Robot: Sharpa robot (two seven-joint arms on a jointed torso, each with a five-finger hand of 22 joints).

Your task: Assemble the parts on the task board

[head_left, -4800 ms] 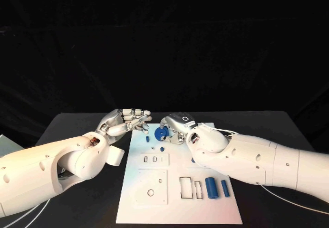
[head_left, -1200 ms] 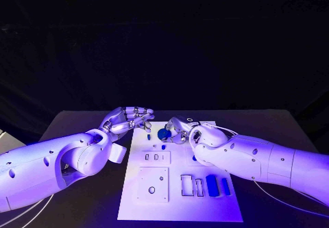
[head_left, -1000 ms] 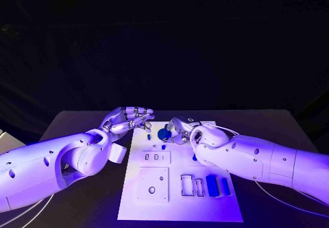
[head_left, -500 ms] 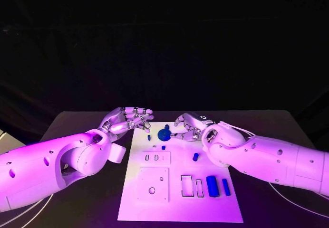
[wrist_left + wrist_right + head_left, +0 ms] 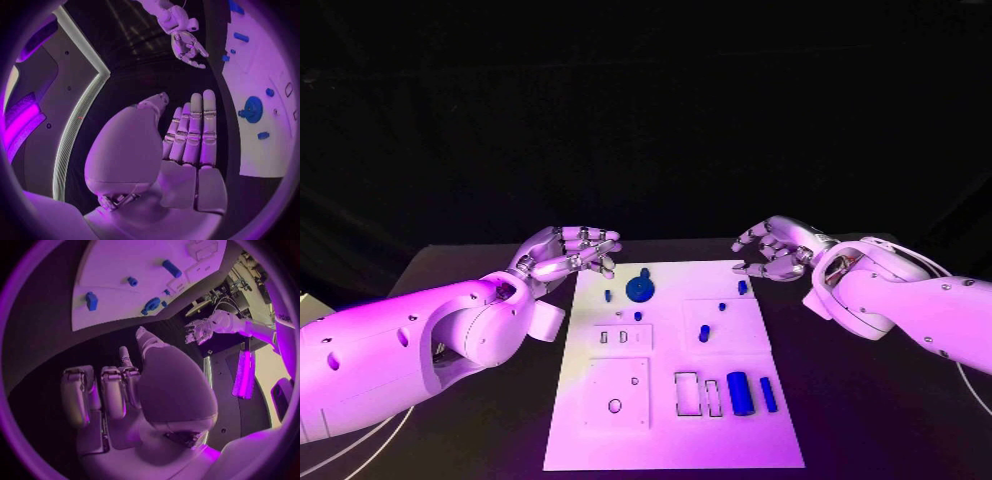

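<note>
The white task board (image 5: 678, 400) is lying between two empty hands. The left hand (image 5: 568, 255) is hovering with fingers curled inward; the right hand (image 5: 776, 250) is hanging loosely spread, grasping nothing. The round blue part (image 5: 640, 291) is sitting between both sets of fingertips, likely light, rigid, slick, best pinched at its rim. No writing is legible.
</note>
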